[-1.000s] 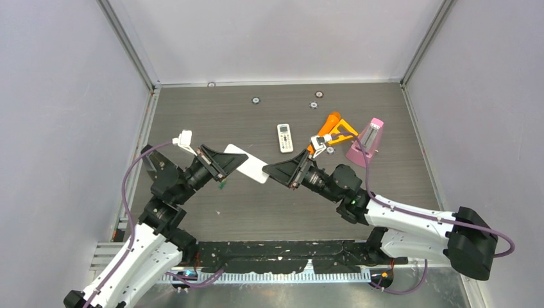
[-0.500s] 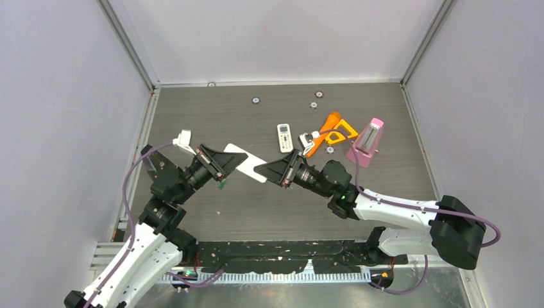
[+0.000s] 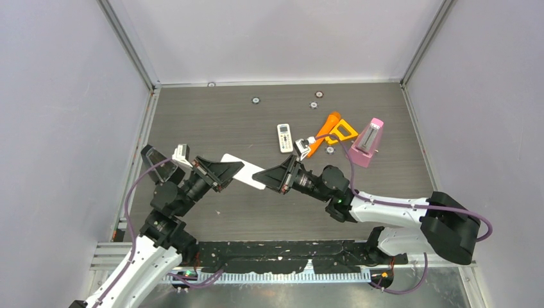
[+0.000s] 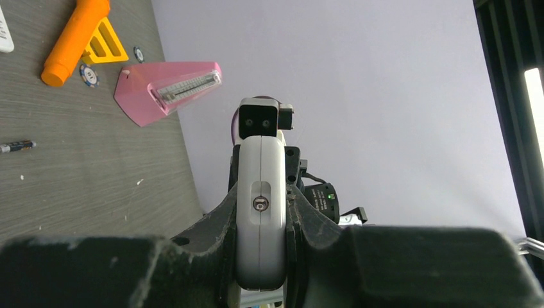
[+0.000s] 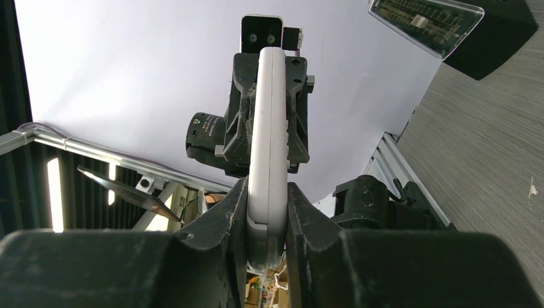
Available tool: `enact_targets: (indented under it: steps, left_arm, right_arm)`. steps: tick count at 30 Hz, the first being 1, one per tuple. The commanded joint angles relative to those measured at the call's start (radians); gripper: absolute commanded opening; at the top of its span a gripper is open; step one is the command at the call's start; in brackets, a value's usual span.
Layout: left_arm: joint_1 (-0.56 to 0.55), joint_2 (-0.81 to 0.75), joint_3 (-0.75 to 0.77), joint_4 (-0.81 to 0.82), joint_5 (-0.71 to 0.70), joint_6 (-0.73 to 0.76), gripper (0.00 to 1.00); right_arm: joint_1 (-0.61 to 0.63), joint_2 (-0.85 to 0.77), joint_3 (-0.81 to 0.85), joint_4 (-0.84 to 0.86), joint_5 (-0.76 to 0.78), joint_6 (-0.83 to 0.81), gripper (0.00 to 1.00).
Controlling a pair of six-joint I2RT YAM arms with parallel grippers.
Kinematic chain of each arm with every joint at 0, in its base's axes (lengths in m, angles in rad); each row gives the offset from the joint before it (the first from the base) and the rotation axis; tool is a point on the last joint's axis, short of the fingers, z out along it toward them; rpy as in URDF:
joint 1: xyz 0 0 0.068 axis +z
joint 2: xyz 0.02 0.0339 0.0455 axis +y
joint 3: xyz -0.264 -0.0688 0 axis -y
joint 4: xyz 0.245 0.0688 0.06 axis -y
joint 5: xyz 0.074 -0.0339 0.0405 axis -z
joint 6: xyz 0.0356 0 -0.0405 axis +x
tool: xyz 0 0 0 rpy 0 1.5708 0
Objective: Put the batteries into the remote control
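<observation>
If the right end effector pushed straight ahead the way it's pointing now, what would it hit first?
Most likely the left end effector, which grips the far end of the same white remote.

White remote (image 4: pixel 260 183) aloft, tilted edge-on; dark silvery-ended battery (image 4: pixel 16 146) lying flat.

Small remote (image 3: pixel 285 137), orange tool (image 3: pixel 332 128), pink metronome (image 3: pixel 365 143) crowd behind the right end effector (image 3: pixel 258 175); far-left table (image 3: pixel 192 115) lies bare.

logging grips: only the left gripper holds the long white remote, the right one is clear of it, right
No: the right gripper grips the long white remote too, closed against both its sides, as the right wrist view shows. The left gripper does hold it.
</observation>
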Motion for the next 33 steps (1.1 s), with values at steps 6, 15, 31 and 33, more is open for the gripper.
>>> enact_targets:
  steps: [6, 15, 31, 33]
  left_arm:
    - [0.037, -0.039, 0.010, 0.035, -0.229, -0.007, 0.00]
    - [0.037, -0.025, 0.000, 0.057, -0.209, -0.017, 0.00]
    - [0.037, 0.022, 0.017, 0.046, -0.082, 0.023, 0.00]
    - [0.037, 0.025, 0.016, 0.047, -0.068, 0.025, 0.00]
  right_arm:
    - [-0.019, -0.005, -0.008, 0.097, 0.016, 0.016, 0.19]
    - [-0.022, -0.018, 0.007, 0.032, 0.021, 0.020, 0.44]
    - [-0.058, -0.056, 0.109, -0.203, 0.012, -0.103, 0.62]
    - [-0.069, -0.053, 0.131, -0.209, 0.018, -0.120, 0.62]
